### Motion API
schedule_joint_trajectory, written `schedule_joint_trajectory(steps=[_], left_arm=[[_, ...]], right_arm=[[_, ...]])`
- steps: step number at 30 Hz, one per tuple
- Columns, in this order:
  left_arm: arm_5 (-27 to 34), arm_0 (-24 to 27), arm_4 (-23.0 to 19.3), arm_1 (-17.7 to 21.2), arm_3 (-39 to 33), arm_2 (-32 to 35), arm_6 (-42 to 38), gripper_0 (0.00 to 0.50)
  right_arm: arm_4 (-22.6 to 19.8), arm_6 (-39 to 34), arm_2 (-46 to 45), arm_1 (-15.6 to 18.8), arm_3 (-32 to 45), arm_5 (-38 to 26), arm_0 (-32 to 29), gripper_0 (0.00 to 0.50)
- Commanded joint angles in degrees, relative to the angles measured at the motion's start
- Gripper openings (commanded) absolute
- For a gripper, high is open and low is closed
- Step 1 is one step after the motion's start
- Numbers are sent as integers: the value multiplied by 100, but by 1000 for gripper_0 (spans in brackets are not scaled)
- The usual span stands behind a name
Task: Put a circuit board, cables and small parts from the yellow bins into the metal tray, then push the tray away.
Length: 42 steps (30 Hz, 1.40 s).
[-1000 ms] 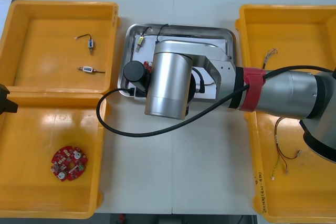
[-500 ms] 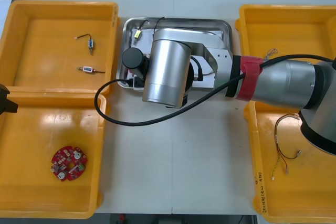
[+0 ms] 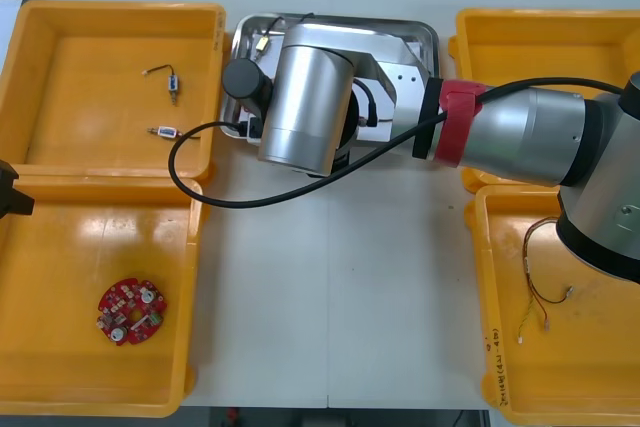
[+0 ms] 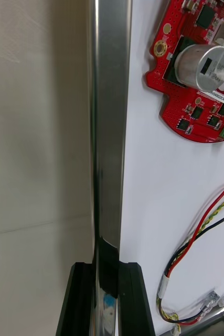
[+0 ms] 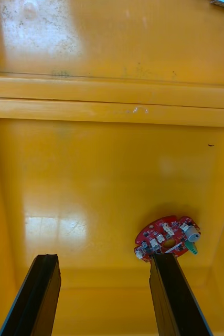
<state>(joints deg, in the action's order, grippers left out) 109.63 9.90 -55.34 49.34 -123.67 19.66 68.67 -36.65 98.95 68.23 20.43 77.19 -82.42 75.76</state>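
Note:
The metal tray point(image 3: 426, 33) lies at the far middle of the table, mostly under my right arm point(image 3: 500, 132). My right gripper point(image 4: 107, 299) is shut on the tray's rim point(image 4: 109, 131), one finger on each side of it. On the tray's white inside lie a round red circuit board point(image 4: 195, 79) and a red and yellow cable point(image 4: 195, 252). My left gripper point(image 5: 104, 294) hangs open over the near left yellow bin point(image 3: 60, 247), with another red circuit board point(image 5: 167, 242) just beyond its fingers.
The far left yellow bin point(image 3: 60, 57) holds two small metal parts point(image 3: 168, 78). A red and yellow cable point(image 3: 545, 287) lies in the near right bin point(image 3: 600, 367). The far right bin point(image 3: 540, 37) sits close beside the tray. My arm's black cable point(image 3: 200, 187) loops over the table.
My right arm has pushed the tray toward the table's far edge, and the tray has slid with it. The left arm has not moved.

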Motion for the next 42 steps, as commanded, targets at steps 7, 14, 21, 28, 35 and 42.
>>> schedule_joint_trajectory(steps=[7, 14, 21, 28, 35, 42], left_arm=[[37, -85, -38, 251, -149, 100, 296, 500], [37, -85, -38, 251, -149, 100, 296, 500], [37, -85, -38, 251, -149, 100, 296, 500], [37, -85, -38, 251, -149, 100, 296, 500], [37, -85, -38, 251, -149, 100, 296, 500], [37, -85, -38, 251, -149, 100, 296, 500]], right_arm=[[44, 415, 77, -144, -433, 393, 510, 0], [44, 643, 85, -153, -907, 964, 546, 0], [44, 872, 77, -171, -1171, 1255, 589, 0], [61, 1065, 85, -224, -1452, 1562, 598, 0], [114, 1153, 85, -267, -1610, 1712, 598, 1], [123, 1276, 85, -267, -1751, 1905, 598, 390]])
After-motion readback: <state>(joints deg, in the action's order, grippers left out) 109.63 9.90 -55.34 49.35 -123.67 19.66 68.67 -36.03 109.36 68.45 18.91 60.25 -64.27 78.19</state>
